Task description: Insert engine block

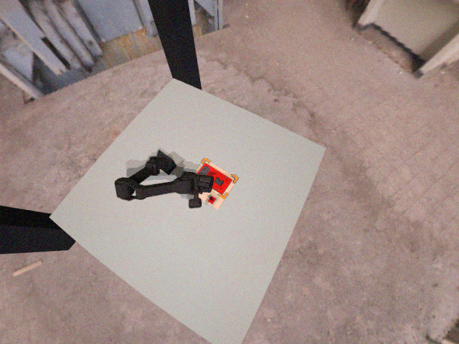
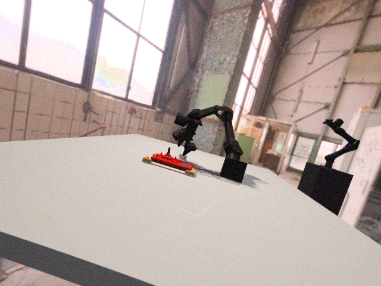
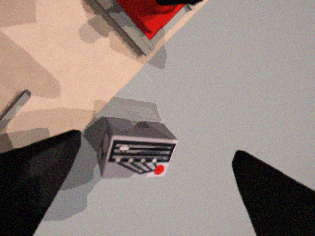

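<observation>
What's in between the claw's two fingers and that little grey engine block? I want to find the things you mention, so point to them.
Only bare tabletop (image 3: pixel 207 123) and shadow show between the open claw's (image 3: pixel 157 143) fingers and the engine block (image 3: pixel 138 152), in the wrist view; nothing else lies there.

The top camera looks steeply down on the whole arm; the exterior one faces it low across the tabletop (image 1: pixel 237 236) (image 2: pixel 190 221), which both share; the wrist camera peers down close between fingertips.

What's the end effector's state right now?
End effector: open, holding nothing; engine block sits on the table between the fingertips in wrist view.
</observation>
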Robot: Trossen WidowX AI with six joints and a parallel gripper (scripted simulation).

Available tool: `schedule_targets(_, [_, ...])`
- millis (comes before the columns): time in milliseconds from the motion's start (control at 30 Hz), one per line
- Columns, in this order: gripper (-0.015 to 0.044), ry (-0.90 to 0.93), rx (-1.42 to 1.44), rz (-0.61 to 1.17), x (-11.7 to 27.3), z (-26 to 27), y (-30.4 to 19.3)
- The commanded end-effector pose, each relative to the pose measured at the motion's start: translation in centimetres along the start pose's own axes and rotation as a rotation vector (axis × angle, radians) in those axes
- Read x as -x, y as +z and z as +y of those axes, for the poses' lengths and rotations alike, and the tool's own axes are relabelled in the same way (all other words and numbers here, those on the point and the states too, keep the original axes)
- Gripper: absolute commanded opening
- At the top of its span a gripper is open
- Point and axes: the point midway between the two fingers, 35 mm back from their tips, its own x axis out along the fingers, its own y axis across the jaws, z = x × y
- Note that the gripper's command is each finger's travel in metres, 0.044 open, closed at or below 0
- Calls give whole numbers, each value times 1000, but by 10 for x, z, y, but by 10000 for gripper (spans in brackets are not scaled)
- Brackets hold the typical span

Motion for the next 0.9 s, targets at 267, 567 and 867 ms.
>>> schedule_targets(267, [440,99,-422,13,7,-6,-1])
schedule_targets(567, [440,164,-722,47,13,-11,-4])
schedule_targets(867, [440,222,-1022,105,20,-16,-7])
